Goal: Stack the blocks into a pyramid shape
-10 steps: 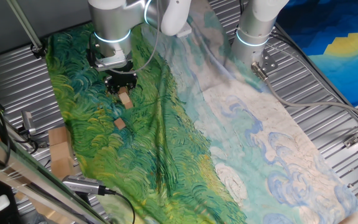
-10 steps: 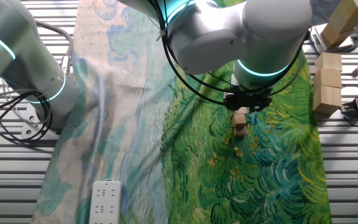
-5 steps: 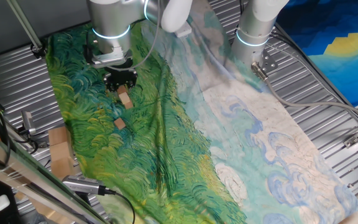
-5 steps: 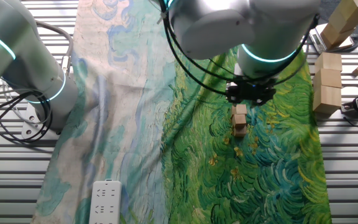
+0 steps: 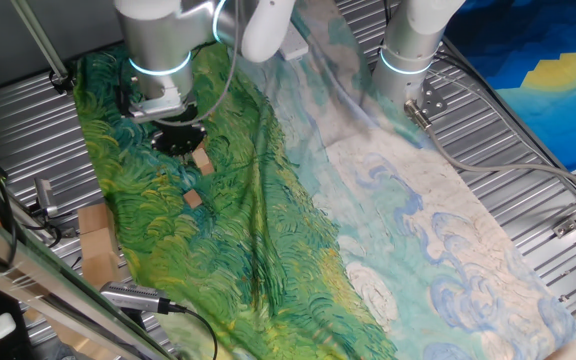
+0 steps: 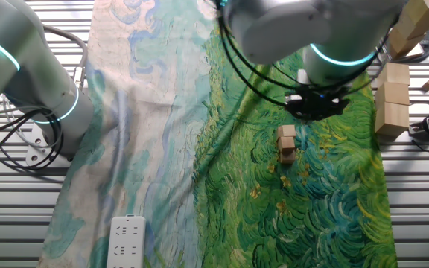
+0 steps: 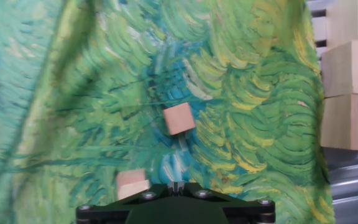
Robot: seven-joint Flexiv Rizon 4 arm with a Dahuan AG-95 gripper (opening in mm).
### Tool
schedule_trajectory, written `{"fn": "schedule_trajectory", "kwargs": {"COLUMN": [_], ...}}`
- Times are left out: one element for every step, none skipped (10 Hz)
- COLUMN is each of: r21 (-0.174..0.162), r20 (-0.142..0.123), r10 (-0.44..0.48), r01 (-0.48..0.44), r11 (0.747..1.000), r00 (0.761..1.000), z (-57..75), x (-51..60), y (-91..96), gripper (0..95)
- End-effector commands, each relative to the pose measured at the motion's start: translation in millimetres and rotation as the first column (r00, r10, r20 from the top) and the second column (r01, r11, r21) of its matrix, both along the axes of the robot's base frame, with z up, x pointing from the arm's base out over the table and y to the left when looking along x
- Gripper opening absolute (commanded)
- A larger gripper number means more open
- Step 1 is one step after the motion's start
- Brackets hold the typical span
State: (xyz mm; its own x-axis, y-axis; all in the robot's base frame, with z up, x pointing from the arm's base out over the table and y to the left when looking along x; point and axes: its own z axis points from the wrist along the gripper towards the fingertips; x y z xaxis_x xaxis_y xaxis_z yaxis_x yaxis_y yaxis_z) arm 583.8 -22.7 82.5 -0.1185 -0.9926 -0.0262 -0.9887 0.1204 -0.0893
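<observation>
Small light-brown wooden blocks lie on the green painted cloth (image 5: 238,230). One block (image 5: 193,199) (image 6: 287,155) (image 7: 179,118) lies alone. A second block (image 5: 203,160) (image 6: 287,132) (image 7: 132,185) sits close to it; in the hand view it looks like two pieces pressed together, partly hidden by the gripper's black body. My gripper (image 5: 180,140) (image 6: 315,110) (image 7: 176,185) hovers just beside and above this second block without touching it. Its fingertips meet with nothing between them.
Larger pale wooden blocks (image 6: 393,104) (image 7: 350,93) stand stacked off the cloth's edge on the slatted metal table. More wooden blocks lie at that same side. A second robot arm (image 5: 413,50) (image 6: 21,74) stands on the far side. A white power strip (image 6: 126,240) rests on the cloth.
My gripper has risen and drifted away from above the nearer block, toward the cloth's edge. Neither block has moved.
</observation>
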Motion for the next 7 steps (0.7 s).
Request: {"fn": "schedule_trajectory", "kwargs": {"r21": [0.004, 0.002, 0.001, 0.002, 0.001, 0.002, 0.003], "r20": [0.015, 0.019, 0.026, 0.029, 0.031, 0.034, 0.034], "r10": [0.007, 0.007, 0.01, 0.01, 0.008, 0.008, 0.007], "r01": [-0.007, -0.007, -0.01, -0.01, -0.008, -0.008, -0.007], "r11": [1.0, 1.0, 1.0, 1.0, 1.0, 1.0, 1.0], "r00": [1.0, 1.0, 1.0, 1.0, 0.999, 0.999, 0.999], "z": [-3.8, -5.4, -8.5, -10.3, -10.9, -12.1, -12.6], "x": [-1.1, -0.8, -0.1, 0.1, 0.1, 0.2, -0.2], "y": [-2.3, -2.7, -3.6, -4.1, -4.3, -4.6, -4.9], "gripper": [0.0, 0.0, 0.0, 0.0, 0.0, 0.0, 0.0]}}
